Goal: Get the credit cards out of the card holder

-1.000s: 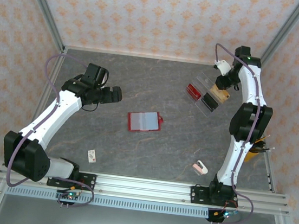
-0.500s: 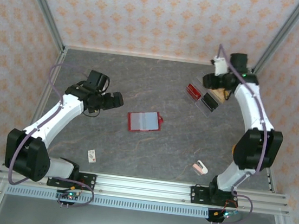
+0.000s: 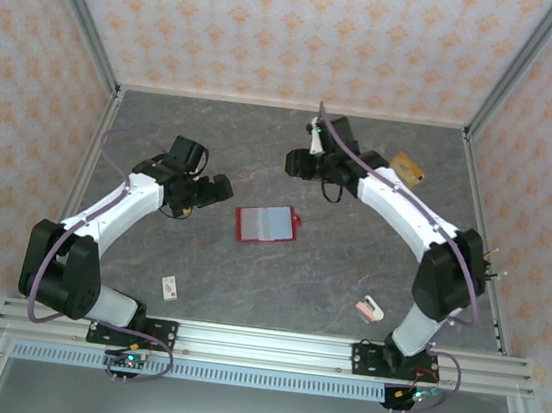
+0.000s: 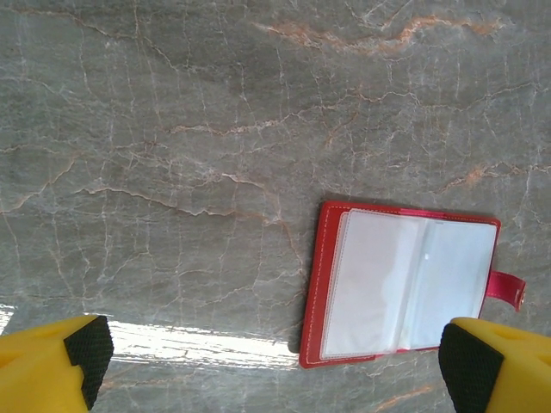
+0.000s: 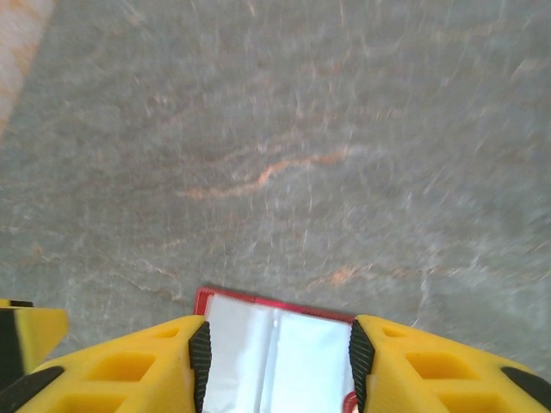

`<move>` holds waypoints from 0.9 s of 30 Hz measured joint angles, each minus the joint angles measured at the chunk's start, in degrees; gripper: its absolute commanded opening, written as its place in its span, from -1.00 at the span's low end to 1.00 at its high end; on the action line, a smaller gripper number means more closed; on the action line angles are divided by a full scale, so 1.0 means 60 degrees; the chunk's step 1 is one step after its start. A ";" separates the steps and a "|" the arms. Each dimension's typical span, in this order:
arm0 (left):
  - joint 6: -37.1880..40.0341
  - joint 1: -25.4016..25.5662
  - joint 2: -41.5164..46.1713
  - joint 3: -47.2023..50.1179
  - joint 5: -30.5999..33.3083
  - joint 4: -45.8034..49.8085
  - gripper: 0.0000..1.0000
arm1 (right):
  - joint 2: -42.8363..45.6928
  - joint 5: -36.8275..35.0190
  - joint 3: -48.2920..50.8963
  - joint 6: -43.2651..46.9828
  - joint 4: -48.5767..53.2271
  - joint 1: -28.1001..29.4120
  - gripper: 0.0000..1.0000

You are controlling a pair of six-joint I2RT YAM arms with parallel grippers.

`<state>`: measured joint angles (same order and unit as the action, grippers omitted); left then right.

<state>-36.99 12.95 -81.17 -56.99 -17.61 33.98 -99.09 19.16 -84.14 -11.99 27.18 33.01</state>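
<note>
As both arms lean over the middle of the grey table (image 3: 150, 251), the left gripper (image 3: 218, 188) is spread wide and the right gripper (image 3: 294, 162) stands parted with nothing between its fingers. Lying flat and unfolded at the table's centre, the red card holder (image 3: 267, 224) shows pale pockets, probably so they can be reached. One tan card (image 3: 408, 167) near the far right corner looks already out; no writing is readable.

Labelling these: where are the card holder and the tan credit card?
card holder (image 3: 266, 223), top external view, middle of its open inner pockets.
tan credit card (image 3: 408, 167), top external view, centre of its face.
</note>
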 measured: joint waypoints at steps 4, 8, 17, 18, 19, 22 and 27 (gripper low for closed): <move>-0.0095 0.0000 0.0000 0.0222 0.0000 -0.0102 1.00 | -0.1169 -0.0248 -0.0091 -0.0627 0.0291 0.0892 -0.01; -0.0120 -0.0018 0.0000 0.0324 0.0000 -0.0157 1.00 | -0.2339 -0.0565 -0.0455 -0.0933 0.0790 0.1807 0.06; -0.0120 -0.0062 -0.0066 0.0397 0.0000 -0.0233 1.00 | -0.3344 -0.1767 -0.0903 -0.1541 0.1756 0.2444 0.38; -0.0120 -0.0062 -0.0095 0.0401 0.0000 -0.0240 1.00 | -0.3381 -0.1920 -0.0918 -0.1603 0.1825 0.2430 0.49; -0.0120 -0.0062 -0.0120 0.0401 0.0000 -0.0244 1.00 | -0.3410 -0.2076 -0.0929 -0.1679 0.1872 0.2422 0.60; -0.0120 -0.0062 -0.0142 0.0401 0.0000 -0.0251 1.00 | -0.3519 -0.2401 -0.0984 -0.1734 0.2055 0.2426 0.80; -0.0120 -0.0062 -0.0215 0.0401 0.0000 -0.0255 1.00 | -0.3730 -0.2776 -0.1126 -0.1759 0.2109 0.2543 0.99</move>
<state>-37.71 12.58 -82.46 -54.59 -17.61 32.45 -121.47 2.50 -90.89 -22.55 39.83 48.27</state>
